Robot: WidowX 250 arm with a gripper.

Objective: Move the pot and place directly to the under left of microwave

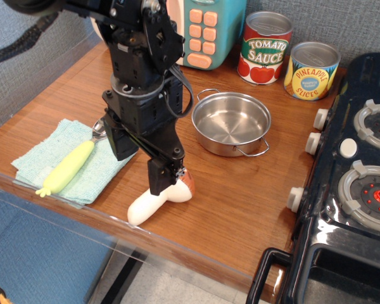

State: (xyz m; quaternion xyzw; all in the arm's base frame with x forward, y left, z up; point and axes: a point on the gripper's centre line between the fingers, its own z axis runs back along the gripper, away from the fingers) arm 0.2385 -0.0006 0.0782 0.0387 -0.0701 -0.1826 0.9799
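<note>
While the claw [166, 174] hangs low, its opening not discernible, beside the pot [231, 123], a careless sweep risks knocking the white mushroom toy [158, 201].

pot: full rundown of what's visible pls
The pot is a small, shallow, round pan of shiny metal, steel by its look, with two thin wire loop handles, one at the back left and one at the front right. It stands upright and empty on the wooden table, in front of the microwave and left of the stove. Nothing touches it but the table. The gripper is down to its left, over a white toy, well apart from it.
</note>
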